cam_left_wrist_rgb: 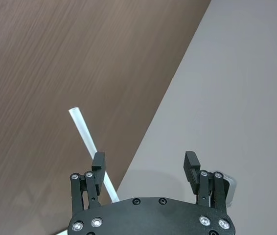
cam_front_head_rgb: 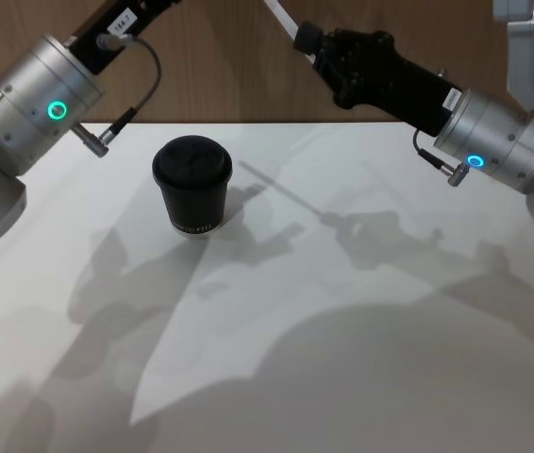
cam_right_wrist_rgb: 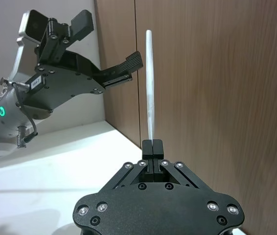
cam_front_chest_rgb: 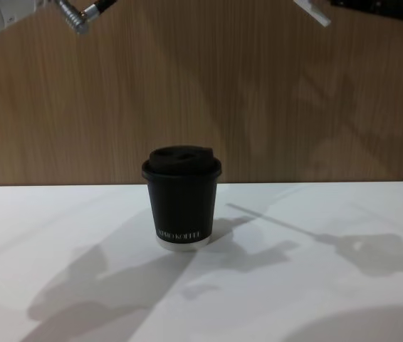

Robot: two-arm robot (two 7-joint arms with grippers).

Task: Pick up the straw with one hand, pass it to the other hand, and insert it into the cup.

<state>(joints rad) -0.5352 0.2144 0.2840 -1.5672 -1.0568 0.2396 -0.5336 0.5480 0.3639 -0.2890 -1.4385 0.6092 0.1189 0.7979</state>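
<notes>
The left pincer (cam_left_wrist_rgb: 145, 164) hangs wide open and empty, the lidded cup (cam_front_head_rgb: 191, 184) stands on the tabletop (cam_front_head_rgb: 342, 359) below, and the raised right pincer (cam_right_wrist_rgb: 153, 146) is clamped on one end of the straw (cam_right_wrist_rgb: 150, 83), holding it aloft just beside the left one.

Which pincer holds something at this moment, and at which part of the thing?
The right pincer is shut on the white straw near one end; the left pincer is open, holding nothing.

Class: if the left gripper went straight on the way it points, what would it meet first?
Probably the straw, held by the right gripper: it crosses at one finger of the open left gripper, not mid-gap. Depth is unclear.
</notes>
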